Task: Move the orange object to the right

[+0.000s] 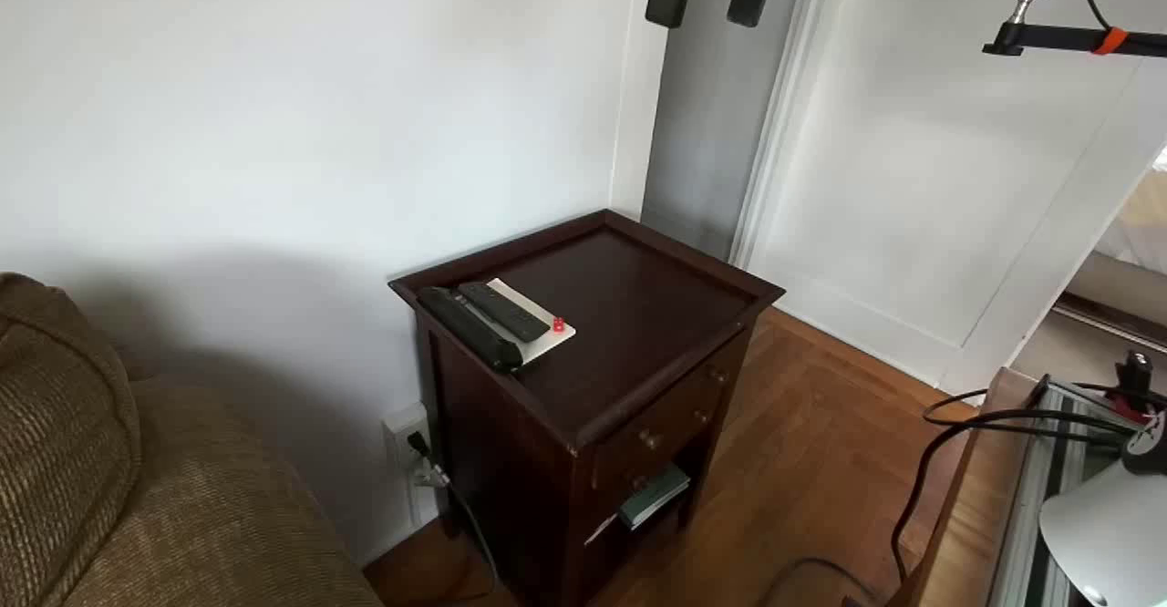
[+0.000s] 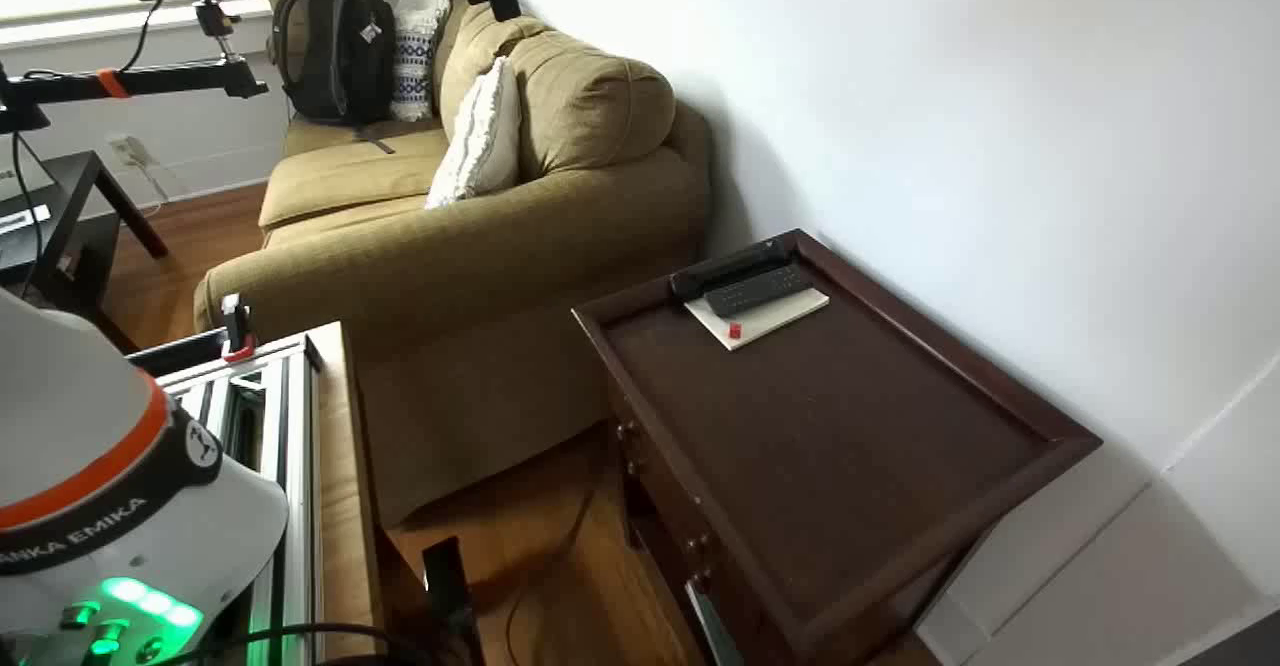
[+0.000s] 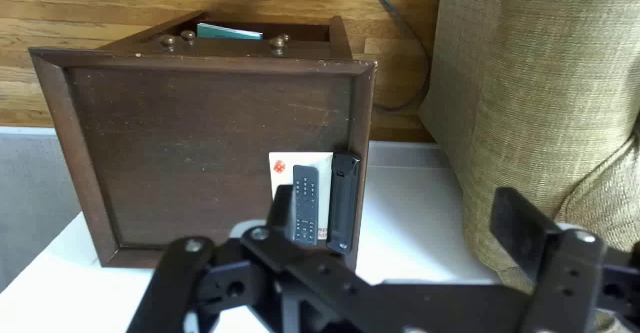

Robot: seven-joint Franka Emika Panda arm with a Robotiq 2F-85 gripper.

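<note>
The orange object is a tiny orange-red die with pale dots, in both exterior views [image 1: 559, 324] [image 2: 735, 330] and the wrist view [image 3: 279, 166]. It rests on a corner of a thin white pad [image 3: 324, 173], which lies on a dark brown nightstand [image 1: 656, 283]. My gripper [image 1: 707, 15] is high above the nightstand, well apart from the die, and also shows at the top edge in an exterior view [image 2: 492, 4]. In the wrist view its fingers [image 3: 395, 208] stand wide apart with nothing between them. The left finger covers part of the pad.
A dark remote [image 3: 305, 205] lies on the pad, beside a long black bar [image 3: 344, 200] along the nightstand's raised rim. A white wall [image 1: 319, 133] stands behind. A brown sofa [image 2: 480, 256] is beside the nightstand. A camera boom [image 1: 1067, 37] juts in.
</note>
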